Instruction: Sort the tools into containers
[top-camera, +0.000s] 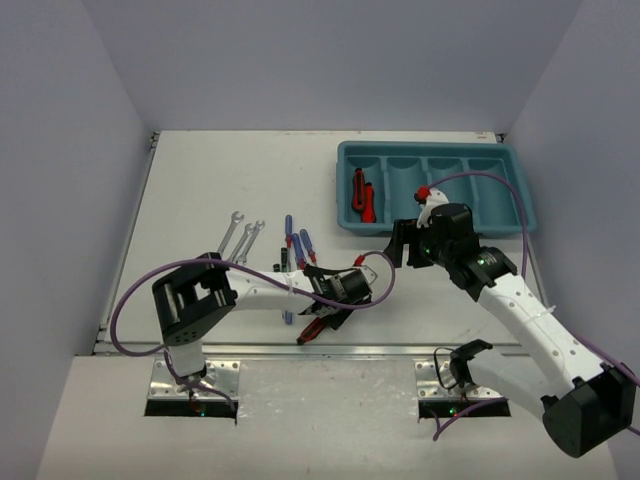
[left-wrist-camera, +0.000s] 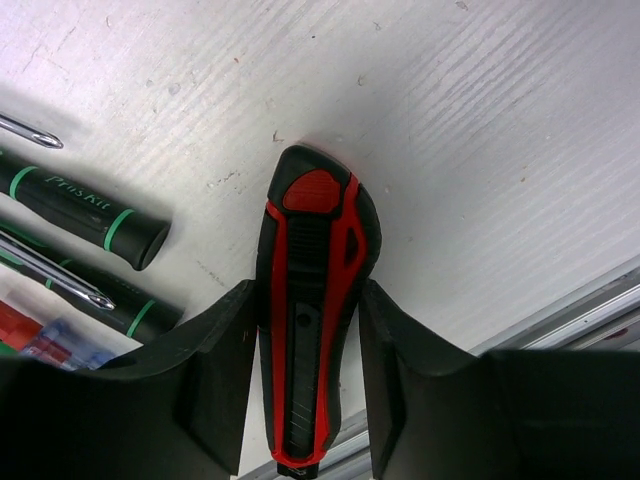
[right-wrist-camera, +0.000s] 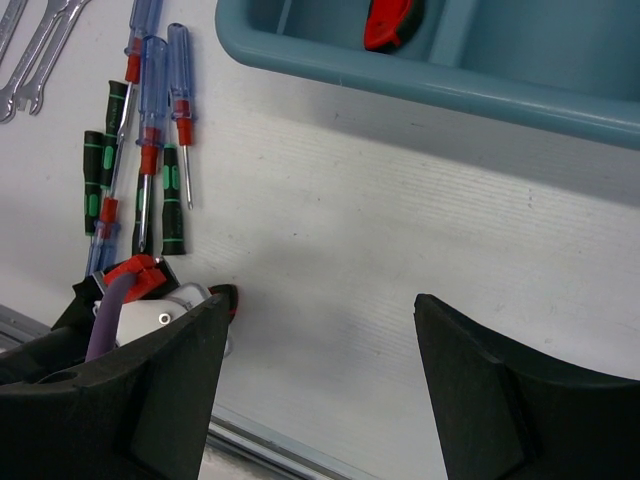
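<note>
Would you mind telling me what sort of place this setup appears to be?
Most likely a robotics lab test cell rather than a real workshop: a white table enclosed by plain white walls, two arms bolted at its near edge, and hand tools such as small wrenches laid out beside a teal sorting tray.

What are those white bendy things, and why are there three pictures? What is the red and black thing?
The white bendy things are two robot arms bolted to a table. One picture looks down from above; the other two come from small cameras on each arm's wrist. Each arm ends in a two-fingered end effector. The left end effector has its fingers on either side of a red-and-black utility knife lying on the white table. The right end effector is open and holds nothing. Also on the table are silver wrenches, blue-handled screwdrivers and black screwdrivers with green rings. The teal tray has four compartments; the leftmost one already holds red-and-black tools.
</note>
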